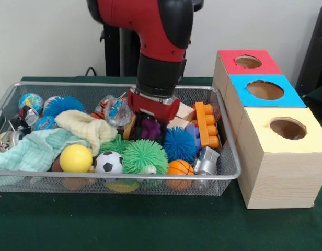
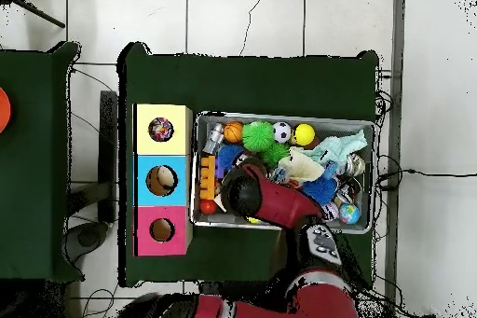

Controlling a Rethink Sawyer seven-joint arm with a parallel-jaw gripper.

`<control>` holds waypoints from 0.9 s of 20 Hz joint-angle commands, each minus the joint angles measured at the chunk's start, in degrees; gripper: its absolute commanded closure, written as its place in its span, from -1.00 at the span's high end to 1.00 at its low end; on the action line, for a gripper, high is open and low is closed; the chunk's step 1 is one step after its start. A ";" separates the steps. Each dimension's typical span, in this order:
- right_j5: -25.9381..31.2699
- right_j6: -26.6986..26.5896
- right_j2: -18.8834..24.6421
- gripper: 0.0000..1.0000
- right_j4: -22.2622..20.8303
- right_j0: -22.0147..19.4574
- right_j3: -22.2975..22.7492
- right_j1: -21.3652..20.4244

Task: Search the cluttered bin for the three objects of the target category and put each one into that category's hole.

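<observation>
The wire-mesh bin (image 1: 119, 177) is full of toys. Two plain cloths lie at its left: a pale yellow one (image 1: 85, 128) and a mint green one (image 1: 35, 149). I see no white printed cloth in the bin. My gripper (image 1: 150, 123) reaches down into the bin's middle, just above a dark purple spiky ball (image 1: 148, 129); its tip is buried among the toys. The hole (image 1: 288, 128) in the yellow-panelled box is to the right of the bin. In the overhead view something colourful and patterned shows inside that hole (image 2: 161, 129), and the arm (image 2: 265, 198) covers the bin's (image 2: 284, 116) middle.
A blue-panelled box (image 1: 264, 90) and a red-panelled box (image 1: 248, 61) stand behind the yellow one. Around the gripper lie a green spiky ball (image 1: 145, 157), a blue spiky ball (image 1: 179, 144), an orange building block (image 1: 207, 124), a yellow ball (image 1: 76, 158) and a small football (image 1: 108, 163).
</observation>
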 commanded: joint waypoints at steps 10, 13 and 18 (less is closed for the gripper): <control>28.26 -12.81 38.12 1.00 -15.15 -18.78 9.01 5.74; 30.43 -9.45 37.53 1.00 -13.65 -18.01 8.56 5.32; 39.52 -2.50 36.97 1.00 -7.25 -17.08 9.42 4.10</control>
